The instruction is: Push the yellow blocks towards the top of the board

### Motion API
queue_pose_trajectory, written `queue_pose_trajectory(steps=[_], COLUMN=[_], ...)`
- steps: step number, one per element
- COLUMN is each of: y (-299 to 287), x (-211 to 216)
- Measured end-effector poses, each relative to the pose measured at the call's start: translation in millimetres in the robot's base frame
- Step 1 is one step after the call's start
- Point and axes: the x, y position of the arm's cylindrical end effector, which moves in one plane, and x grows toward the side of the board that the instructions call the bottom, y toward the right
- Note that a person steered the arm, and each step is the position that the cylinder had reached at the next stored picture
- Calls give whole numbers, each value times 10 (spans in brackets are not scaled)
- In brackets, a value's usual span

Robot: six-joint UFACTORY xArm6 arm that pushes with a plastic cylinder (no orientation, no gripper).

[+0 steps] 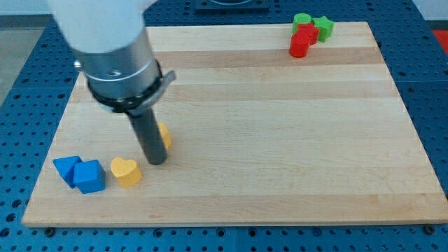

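A yellow heart-shaped block (126, 171) lies near the board's lower left. A second yellow block (165, 135) sits just above and to the right of it, mostly hidden behind my rod, so its shape cannot be made out. My tip (155, 162) rests on the board right of the heart block and at the lower left side of the hidden yellow block, close to or touching it.
Two blue blocks (79, 173) lie together left of the yellow heart. At the view's top right, two red blocks (303, 40) and two green blocks (314, 24) are clustered near the wooden board's (280, 140) top edge.
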Motion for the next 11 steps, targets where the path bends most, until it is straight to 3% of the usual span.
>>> queue_pose_trajectory(steps=[1, 3, 6, 11], y=[100, 71, -240, -531], x=[129, 799, 808, 477])
